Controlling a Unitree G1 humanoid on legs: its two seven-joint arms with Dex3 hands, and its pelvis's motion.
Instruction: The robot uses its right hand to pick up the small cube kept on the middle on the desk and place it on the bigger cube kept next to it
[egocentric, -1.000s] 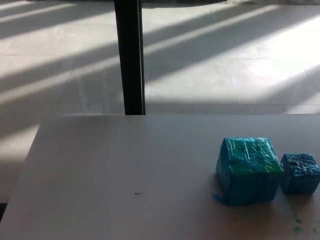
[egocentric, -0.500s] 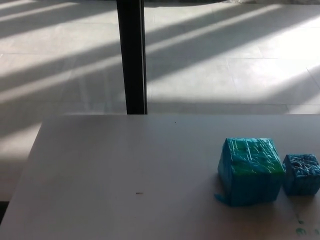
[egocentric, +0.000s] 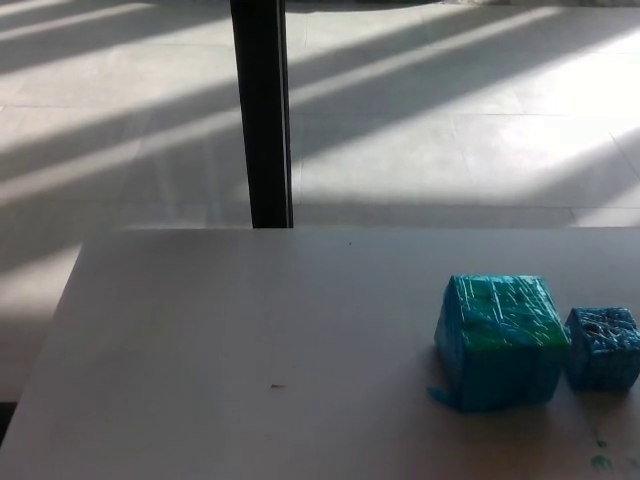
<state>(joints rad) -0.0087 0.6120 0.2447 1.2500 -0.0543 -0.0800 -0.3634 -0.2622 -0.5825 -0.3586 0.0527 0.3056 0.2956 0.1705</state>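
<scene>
Head view: small cube (egocentric: 603, 347), no hand.

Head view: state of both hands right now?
Left hand: not in view.
Right hand: not in view; the small cube sits untouched on the desk beside the big cube.
</scene>
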